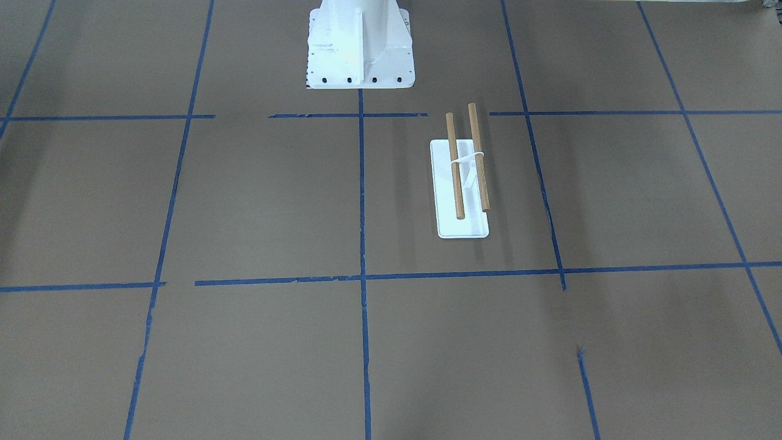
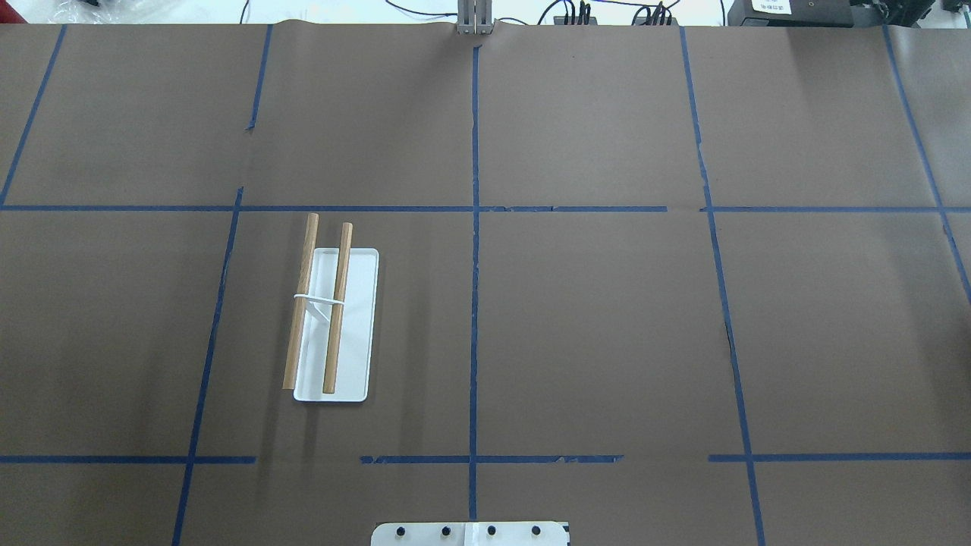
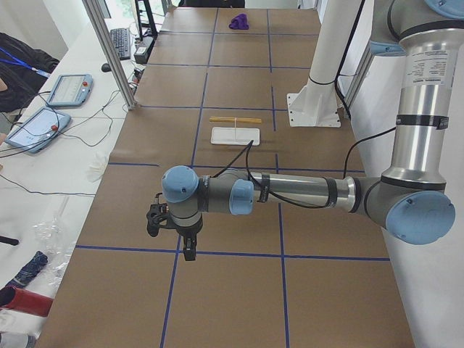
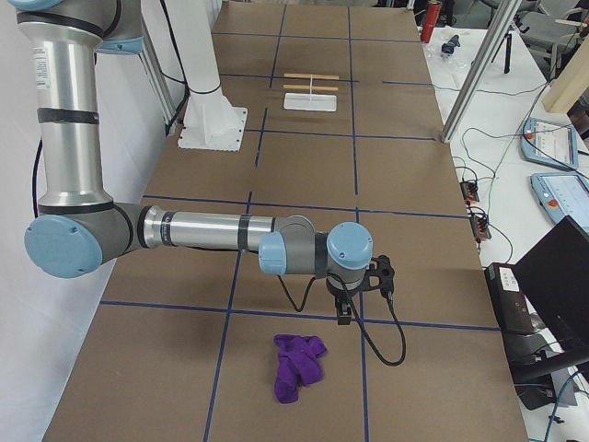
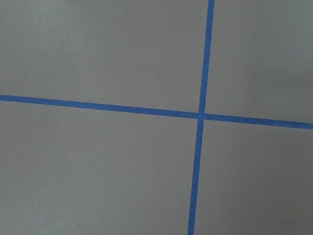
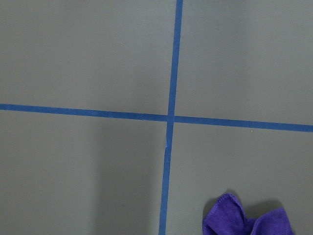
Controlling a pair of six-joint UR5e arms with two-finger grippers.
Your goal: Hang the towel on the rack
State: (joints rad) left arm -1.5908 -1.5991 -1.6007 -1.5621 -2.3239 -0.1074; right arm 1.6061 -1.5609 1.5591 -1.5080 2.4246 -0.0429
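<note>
The rack (image 1: 464, 226) stands on the brown table, a white flat base with two brown dowel rods (image 2: 301, 303); it also shows small in the left view (image 3: 235, 134) and the right view (image 4: 311, 92). The purple towel (image 4: 296, 366) lies crumpled on the table at the robot's right end, far from the rack; its edge shows in the right wrist view (image 6: 247, 220). My right gripper (image 4: 343, 316) hangs well above the table beside the towel. My left gripper (image 3: 187, 250) hangs over the table's left end. I cannot tell whether either is open or shut.
The white bolted pedestal (image 1: 360, 49) stands at the table's middle on the robot's side. Blue tape lines (image 2: 475, 227) grid the table. Tablets (image 3: 69, 88), cables and an aluminium post (image 3: 109, 51) flank the table's far side.
</note>
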